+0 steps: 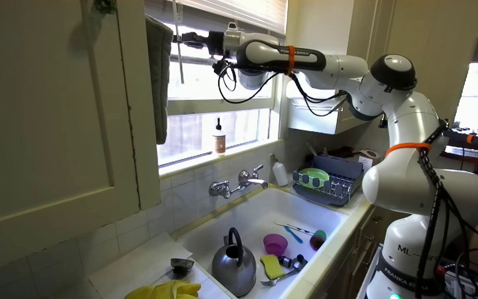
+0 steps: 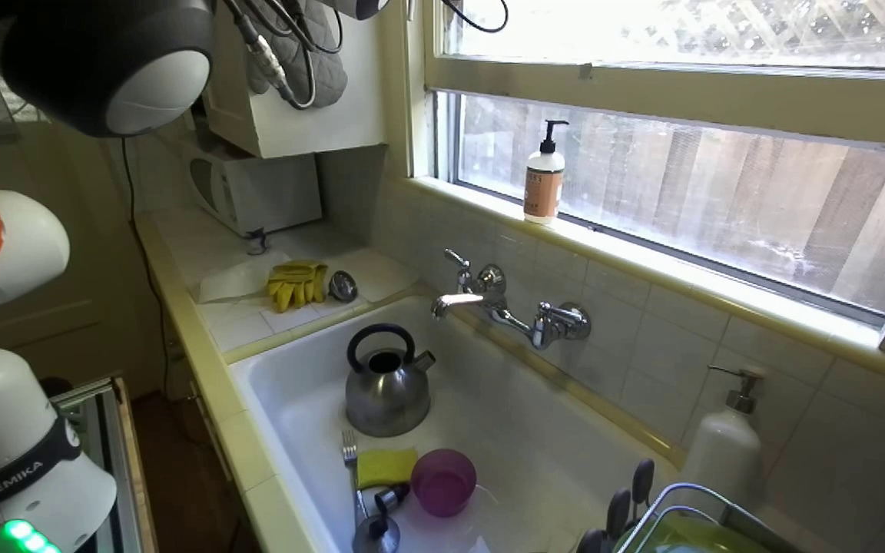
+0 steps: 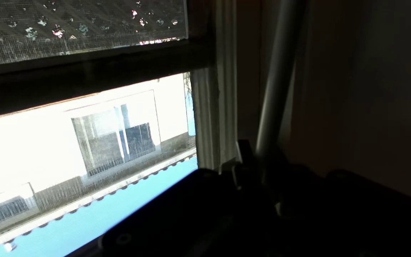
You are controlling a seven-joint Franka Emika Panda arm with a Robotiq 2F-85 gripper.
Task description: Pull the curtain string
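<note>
The hand is closed on the blind wand by the window; below it stands a pump bottle on the sill; lower still, the sink holds kettle, purple bowl and sponge; beside that, a rack holds a green dish.

1 kettle, 1 purple bowl and 1 yellow sponge share the sink.
</note>
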